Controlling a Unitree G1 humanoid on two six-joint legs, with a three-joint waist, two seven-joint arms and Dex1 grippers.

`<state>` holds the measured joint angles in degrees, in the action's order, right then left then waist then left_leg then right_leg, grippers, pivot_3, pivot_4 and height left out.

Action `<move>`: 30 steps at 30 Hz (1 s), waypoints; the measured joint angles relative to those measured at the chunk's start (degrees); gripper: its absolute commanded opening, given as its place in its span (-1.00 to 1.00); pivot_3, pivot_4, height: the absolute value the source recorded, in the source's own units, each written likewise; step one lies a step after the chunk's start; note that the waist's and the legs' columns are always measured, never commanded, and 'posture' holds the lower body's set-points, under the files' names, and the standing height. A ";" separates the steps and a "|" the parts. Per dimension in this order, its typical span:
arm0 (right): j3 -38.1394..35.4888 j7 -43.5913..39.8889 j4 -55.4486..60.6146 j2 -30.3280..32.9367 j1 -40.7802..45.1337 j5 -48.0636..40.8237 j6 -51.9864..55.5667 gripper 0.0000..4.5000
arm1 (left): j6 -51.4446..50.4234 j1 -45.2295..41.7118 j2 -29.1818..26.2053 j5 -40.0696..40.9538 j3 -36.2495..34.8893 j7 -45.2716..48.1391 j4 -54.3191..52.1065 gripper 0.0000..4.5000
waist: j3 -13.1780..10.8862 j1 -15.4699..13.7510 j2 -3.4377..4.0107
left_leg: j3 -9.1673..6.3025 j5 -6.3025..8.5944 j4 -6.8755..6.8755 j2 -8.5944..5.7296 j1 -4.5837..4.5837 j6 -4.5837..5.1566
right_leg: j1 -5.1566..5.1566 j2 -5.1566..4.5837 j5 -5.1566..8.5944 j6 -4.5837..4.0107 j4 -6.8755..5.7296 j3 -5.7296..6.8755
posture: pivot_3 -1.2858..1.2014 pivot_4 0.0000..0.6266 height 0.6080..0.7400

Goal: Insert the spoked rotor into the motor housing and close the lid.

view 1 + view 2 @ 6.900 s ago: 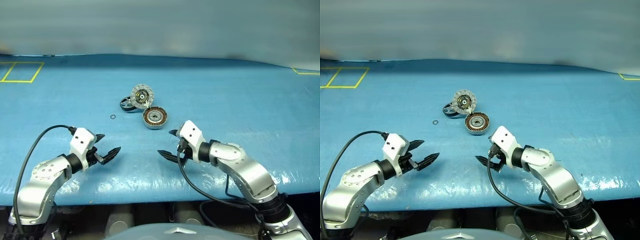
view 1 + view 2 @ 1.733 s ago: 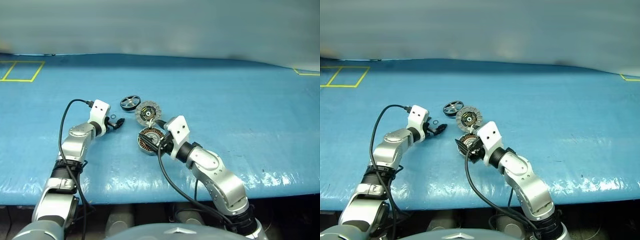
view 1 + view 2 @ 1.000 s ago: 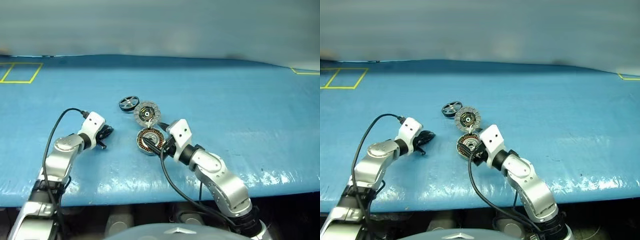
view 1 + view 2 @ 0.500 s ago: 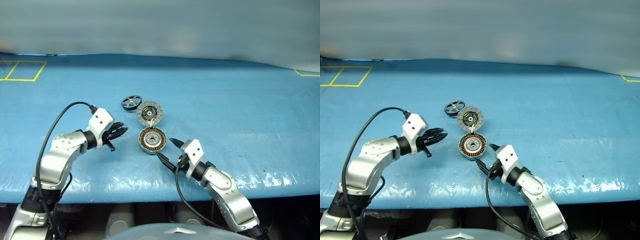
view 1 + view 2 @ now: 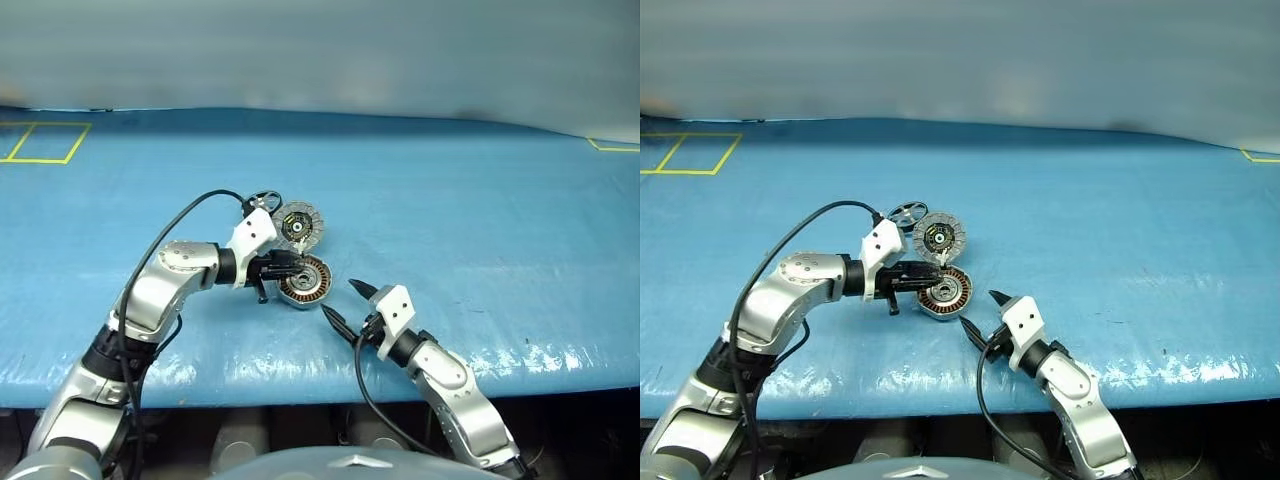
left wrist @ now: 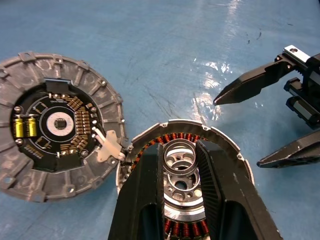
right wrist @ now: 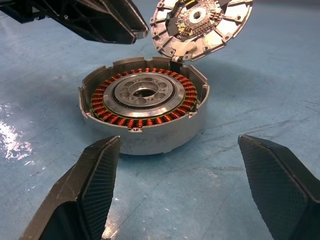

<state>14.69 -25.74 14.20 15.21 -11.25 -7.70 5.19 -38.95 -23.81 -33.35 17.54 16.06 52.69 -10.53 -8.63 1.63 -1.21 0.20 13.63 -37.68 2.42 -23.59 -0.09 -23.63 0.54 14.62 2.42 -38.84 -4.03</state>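
1. A blue-covered table (image 5: 480, 200) is carrying every loose part, all of them lying close ahead of the two grippers.
2. The left gripper (image 5: 292, 264) is reaching in sideways and hovering directly over the motor housing (image 7: 160, 135). Its two black fingers are pinching a small ring (image 6: 180, 143) between their tips.
3. The right gripper (image 5: 339, 299) is sitting low on the near side of the housing. Its fingers are spread wide and gripping nothing. The housing is lying just ahead of its fingertips, lined up with the gap between them but clear of both.
4. The lid (image 6: 55, 120) is lying face up just beyond the left gripper's tips and to one side of them. It is showing a ribbed silver rim around a dark circuit face with a pale centre and yellow parts. Its edge is meeting the housing's rim, where a small white tab is bridging the two.
5. The motor housing is standing open and upright on the table. A ring of copper windings is circling a silver centre inside it. No spoked part is sitting in it, and the pinched ring is hanging above that centre, though whether it is touching cannot be told.
6. The spoked rotor (image 5: 905, 212) is lying flat on the table past the left wrist, beside the lid and apart from the housing, with neither gripper touching it.
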 measured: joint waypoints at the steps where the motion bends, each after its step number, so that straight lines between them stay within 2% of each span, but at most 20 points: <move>1: -0.01 0.25 -0.09 -0.11 -0.15 0.35 0.00 0.76 | 0.64 -0.16 0.13 -0.49 0.85 0.21 0.68 -0.72 | 0.00 -0.07 0.00 | 0.00 0.00 0.00 -0.01 0.00 0.00 | 0.01 0.00 0.00 0.00 0.00 0.00 | 0.03 -0.52 1.00; 12: 0.16 0.73 -0.37 -1.10 -0.43 0.86 0.01 0.76 | 4.59 -1.94 4.10 -6.09 3.72 -1.10 5.96 -0.72 | 0.00 -0.27 0.00 | -0.01 0.00 -0.14 -0.02 -0.03 0.01 | 0.03 0.00 0.01 -0.03 -0.02 -0.01 | 0.03 -0.52 1.00; 24: 0.11 0.77 -0.47 -1.44 -0.24 1.77 0.23 0.76 | 4.53 -1.93 3.23 -7.72 5.22 0.80 5.97 -0.72 | 0.00 -0.26 0.01 | -0.01 0.00 -0.17 -0.02 -0.02 0.01 | 0.04 0.00 0.01 -0.03 -0.06 -0.01 | 0.03 -0.52 1.00; 30: 0.12 0.77 -0.58 -1.56 -0.18 1.89 0.30 0.76 | 4.08 -1.92 3.93 -7.50 4.63 0.59 5.96 0.17 | 0.00 -0.27 0.01 | -0.01 0.00 -0.22 -0.03 -0.02 0.01 | 0.06 -0.01 0.01 -0.02 -0.07 -0.01 | 0.03 -0.52 1.00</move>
<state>14.81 -24.97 13.62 13.65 -11.43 -5.81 5.49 -34.87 -25.73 -29.41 10.04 20.69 53.28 -4.57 -8.63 1.35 -1.20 0.18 13.63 -37.90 2.40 -23.61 -0.08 -23.58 0.53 14.63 2.39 -38.91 -4.04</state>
